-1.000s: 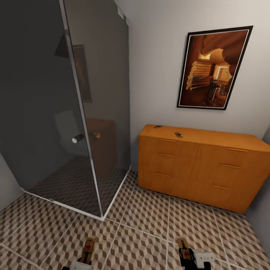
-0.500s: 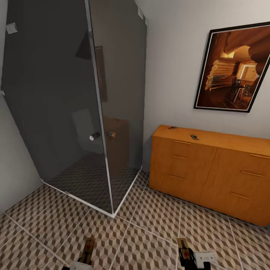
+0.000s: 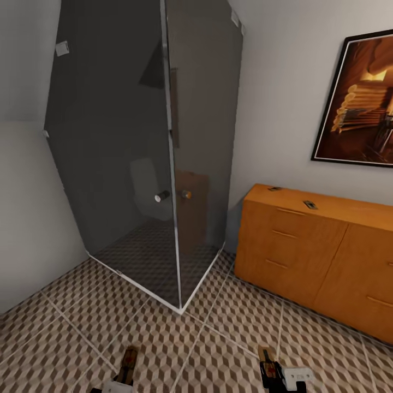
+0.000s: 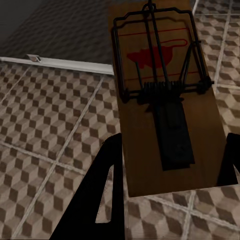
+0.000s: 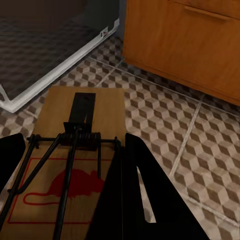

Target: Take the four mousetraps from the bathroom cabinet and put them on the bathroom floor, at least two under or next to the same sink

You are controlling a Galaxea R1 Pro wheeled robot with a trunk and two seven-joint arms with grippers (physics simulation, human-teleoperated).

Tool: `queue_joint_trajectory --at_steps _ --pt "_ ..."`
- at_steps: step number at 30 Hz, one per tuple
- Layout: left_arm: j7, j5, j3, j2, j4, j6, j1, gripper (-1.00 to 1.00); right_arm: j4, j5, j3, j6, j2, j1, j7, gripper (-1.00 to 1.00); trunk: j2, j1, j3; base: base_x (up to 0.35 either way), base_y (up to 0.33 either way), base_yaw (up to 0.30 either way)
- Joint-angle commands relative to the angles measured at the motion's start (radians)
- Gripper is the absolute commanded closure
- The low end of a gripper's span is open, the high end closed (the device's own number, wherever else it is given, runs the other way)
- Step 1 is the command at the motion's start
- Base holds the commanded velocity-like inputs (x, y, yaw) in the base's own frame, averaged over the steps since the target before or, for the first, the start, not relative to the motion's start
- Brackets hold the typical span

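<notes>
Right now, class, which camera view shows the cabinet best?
The head view: the cabinet shows much of its front against the wall, with drawer handles and two small mousetraps on top. The right wrist view catches just its lower front; the left wrist view gives floor tiles and a held trap instead.

The place was a home bathroom. A dark smoked-glass shower enclosure (image 3: 147, 158) stood in the upper left and centre of the head view, with a metal corner post, a round knob on its door and a pale raised base rim (image 3: 136, 284) on the floor. The bathroom floor (image 3: 218, 333) across the lower frame was laid in large square tiles printed with a brown, beige and white cube pattern and pale grout lines. At the right, a low orange-brown wooden cabinet (image 3: 305, 256) with drawer fronts and slim bar handles stood against a plain pale wall (image 3: 284, 98). Above it, at the upper right, hung a black-framed picture (image 3: 360, 103) in warm brown tones.
</notes>
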Motion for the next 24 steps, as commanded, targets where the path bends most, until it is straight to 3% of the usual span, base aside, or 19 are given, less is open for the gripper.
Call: queue_joint_trajectory --at_steps 1,24 --pt "0.003 0.006 -0.009 -0.001 0.004 -0.005 -0.002 1.0 0.0 -0.008 0.008 -0.003 -0.001 0.0 -0.005 1.0 -0.001 0.0 -0.001 0.0 0.0 0.264" --pt "0.003 0.006 -0.009 0.0 0.004 -0.004 -0.002 1.0 0.0 -0.008 0.008 -0.003 -0.001 0.0 -0.005 1.0 -0.001 0.0 -0.001 0.0 0.0 0.278"
